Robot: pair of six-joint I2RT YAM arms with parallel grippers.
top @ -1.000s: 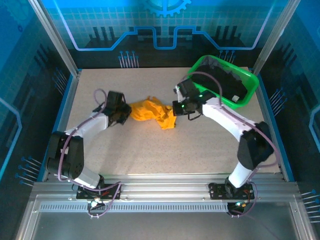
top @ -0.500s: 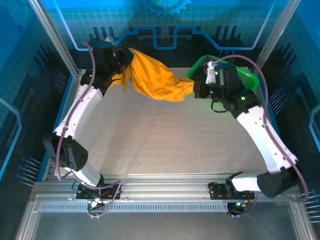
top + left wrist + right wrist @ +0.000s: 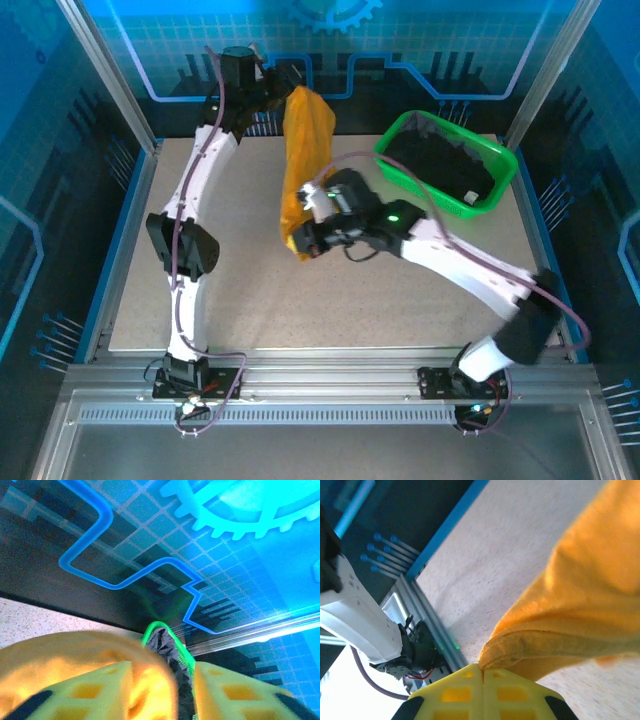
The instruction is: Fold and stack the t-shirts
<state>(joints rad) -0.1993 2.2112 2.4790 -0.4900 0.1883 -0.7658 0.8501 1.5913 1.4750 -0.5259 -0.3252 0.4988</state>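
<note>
The orange-yellow t-shirt (image 3: 305, 140) is held up over the table (image 3: 300, 310) by the right gripper, while the left gripper is letting go of it. It is hung in one long strip, from the far side of the table down towards the middle. Its top end is being let go by the left gripper (image 3: 290, 78), which is raised high at the far side on a long, stretched-out arm. Its bottom end is gripped by the right gripper (image 3: 303, 240), which is lower than the left one but well above the table top. Whether the lowest fold is touching the table cannot be told.

In the left wrist view, the left gripper (image 3: 160, 680) is seen partly open. A fold of the orange-yellow t-shirt (image 3: 60, 655) is just in front of its two yellow fingers (image 3: 95, 692), and an open gap is left between them.

In the right wrist view, the right gripper (image 3: 482, 672) is seen fully closed, with its fingers pressed flat together. The hem of the orange-yellow t-shirt (image 3: 580, 590) is caught right at the tips, and the speckled table (image 3: 520, 545) is seen past it.

The black t-shirts (image 3: 440, 160) are piled in the green basket (image 3: 400, 130), which is set at the far right corner of the table, apart from the hanging shirt. A small white tag (image 3: 470, 197) is seen at the near end of the pile. How many black t-shirts are in the pile cannot be told. The green basket (image 3: 167, 635) and some of the black cloth (image 3: 167, 650) are also seen past the left fingers
</note>
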